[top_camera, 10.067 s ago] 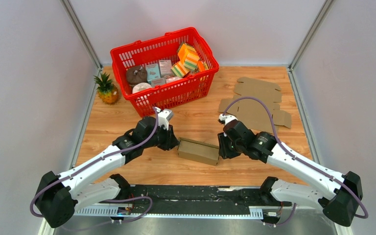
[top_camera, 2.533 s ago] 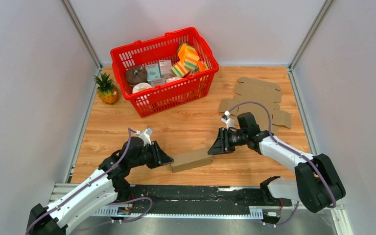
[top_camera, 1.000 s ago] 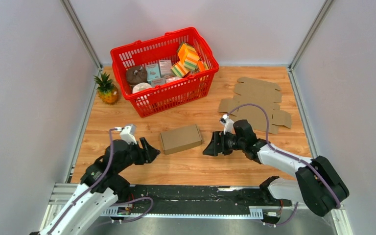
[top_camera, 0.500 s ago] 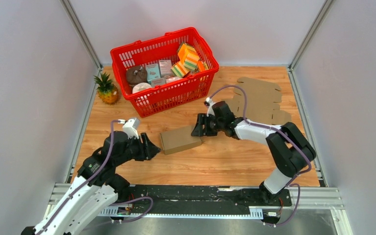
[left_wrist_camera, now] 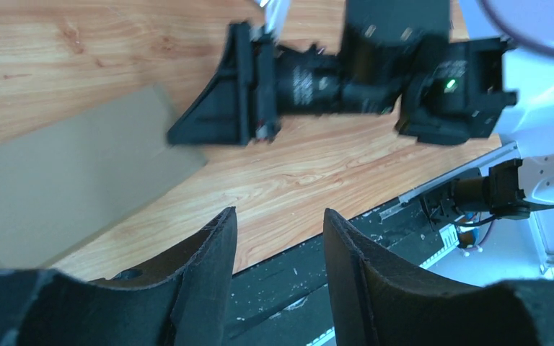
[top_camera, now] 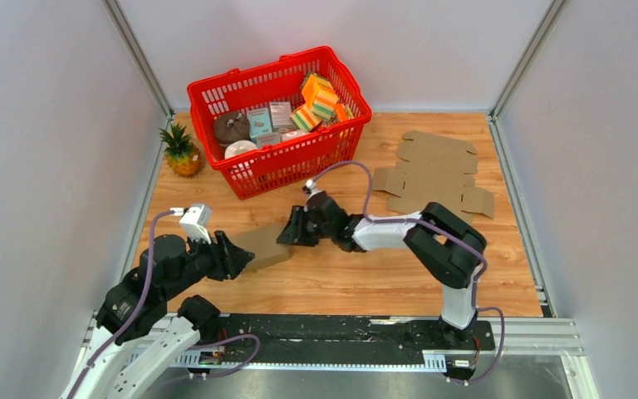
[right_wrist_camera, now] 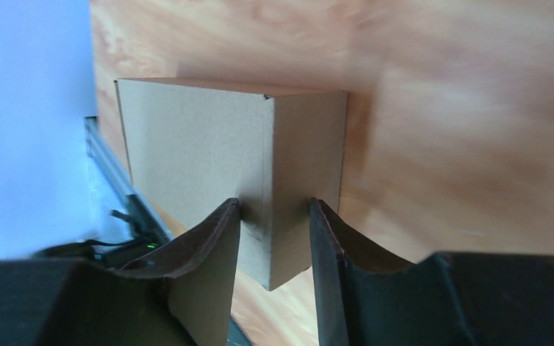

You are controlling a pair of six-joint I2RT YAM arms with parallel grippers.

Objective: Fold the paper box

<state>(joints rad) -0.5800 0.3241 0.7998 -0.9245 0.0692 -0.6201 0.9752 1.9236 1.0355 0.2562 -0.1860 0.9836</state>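
The folded brown paper box (top_camera: pixel 264 246) lies closed on the wooden table between the two grippers. My left gripper (top_camera: pixel 237 256) is open and empty at the box's left end. In the left wrist view the box (left_wrist_camera: pixel 65 189) lies ahead to the left of the open gripper (left_wrist_camera: pixel 279 213). My right gripper (top_camera: pixel 287 233) is at the box's right end. In the right wrist view its gripper (right_wrist_camera: pixel 274 205) is open, with a vertical corner of the box (right_wrist_camera: pixel 187 158) between the fingertips.
A red basket (top_camera: pixel 292 163) full of small goods stands at the back. A toy pineapple (top_camera: pixel 181 150) stands to its left. Flat unfolded cardboard sheets (top_camera: pixel 436 170) lie at the back right. The black rail (top_camera: pixel 332 332) runs along the near edge.
My right gripper has reached further left and the box has slid left with it, towards the left gripper. The left arm has drawn back slightly to the left.
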